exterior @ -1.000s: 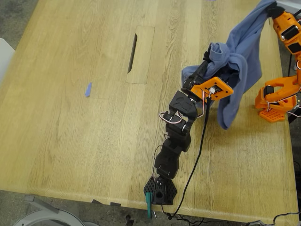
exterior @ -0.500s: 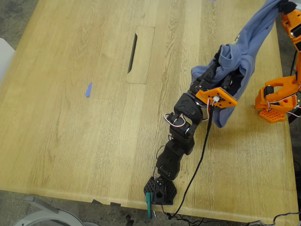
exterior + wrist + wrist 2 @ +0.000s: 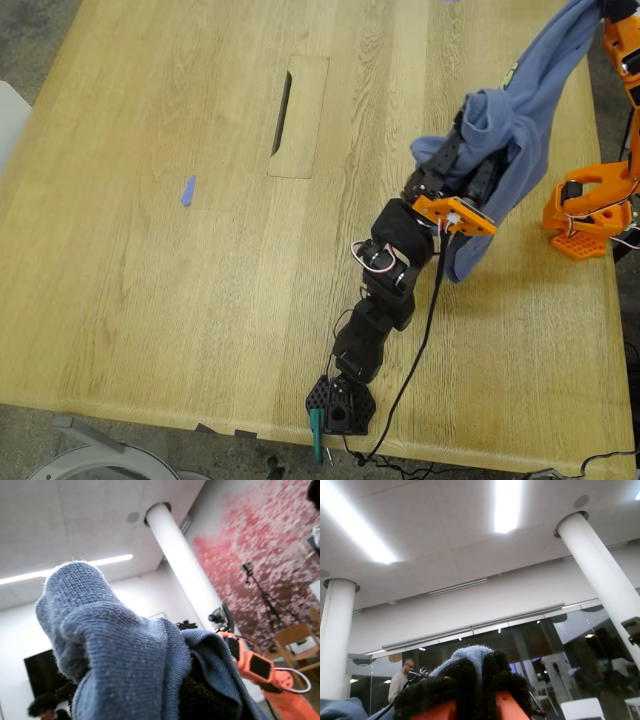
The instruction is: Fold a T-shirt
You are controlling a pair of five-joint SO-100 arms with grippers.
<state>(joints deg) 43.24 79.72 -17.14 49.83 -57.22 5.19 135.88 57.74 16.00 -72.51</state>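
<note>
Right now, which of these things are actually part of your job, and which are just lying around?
For the job:
T-shirt, hanging between the black arm and the orange arm
table, likely where it gets folded

Just lying about:
blue scrap
slot in the tabletop

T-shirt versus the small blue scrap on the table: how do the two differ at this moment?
The T-shirt is large; the scrap is tiny. The T-shirt hangs bunched between the black arm and the orange arm; the scrap lies flat on the table, untouched. The T-shirt is at the exterior view's right, the scrap towards its left. Both are blue.
</note>
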